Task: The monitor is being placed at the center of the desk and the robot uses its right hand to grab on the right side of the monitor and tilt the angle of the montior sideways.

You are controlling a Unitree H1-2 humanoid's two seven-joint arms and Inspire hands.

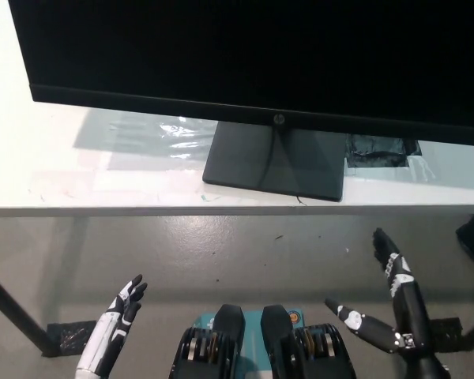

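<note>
- In the head view, the monitor (253,55) is seen filling the upper part of the frame, its dark screen facing the robot and its lower bezel running slightly downhill toward the right edge.
- The monitor is carried on a flat dark stand base (272,162), which is set near the front edge of the white counter (103,185), roughly at the middle of the frame.
- The right hand (391,304) is held low in the lower right of the frame, well apart from the monitor and below the counter edge; its fingers (381,241) are spread and nothing is gripped. It is judged to be raised in readiness for a reach to the monitor's right side, which has not yet been grasped.
- The left hand (117,324) is rested at the lower left, fingers held loosely apart, empty.
- A clear plastic sheet (154,134) is seen lying on the counter under the screen's left half, and a dark crumpled item (381,150) to the right of the stand.
- Below the counter, a grey floor (245,253) is visible, with a dark counter leg (12,312) at lower left.
</note>
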